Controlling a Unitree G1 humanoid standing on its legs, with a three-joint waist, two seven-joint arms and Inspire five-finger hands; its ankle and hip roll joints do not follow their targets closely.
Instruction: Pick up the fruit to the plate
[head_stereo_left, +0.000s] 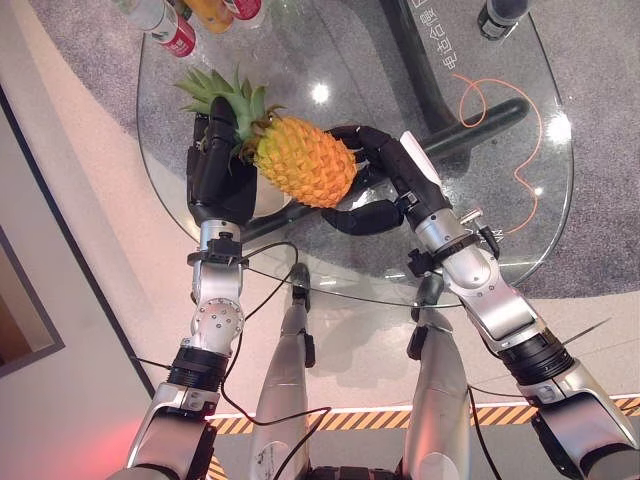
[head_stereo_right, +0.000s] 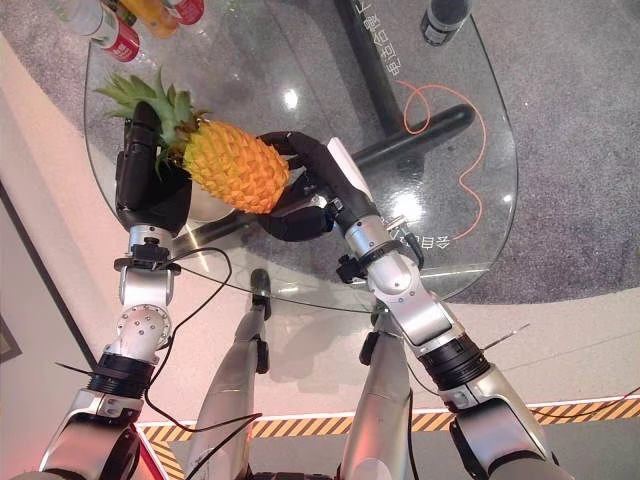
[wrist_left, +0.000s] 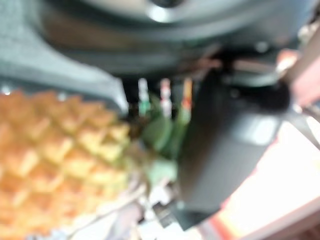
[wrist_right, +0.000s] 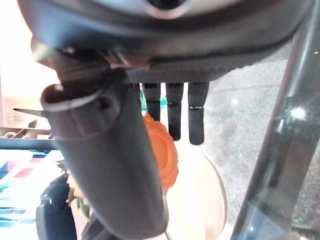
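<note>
i hold the yellow-orange pineapple with its green leafy crown between my left hand at the crown end and my right hand curled round the base, long axis slanting from upper left, well above the white round plate.

One yellow-orange pineapple with a green leafy crown is here, along with one pale round plate and one round clear glass table. Three drink bottles stand in a cluster at the table's far edge, and a fourth, dark bottle stands apart from them. One thin orange cord loops on the glass, and two dark robot hands, the left hand and the right hand, are at the fruit.
</note>
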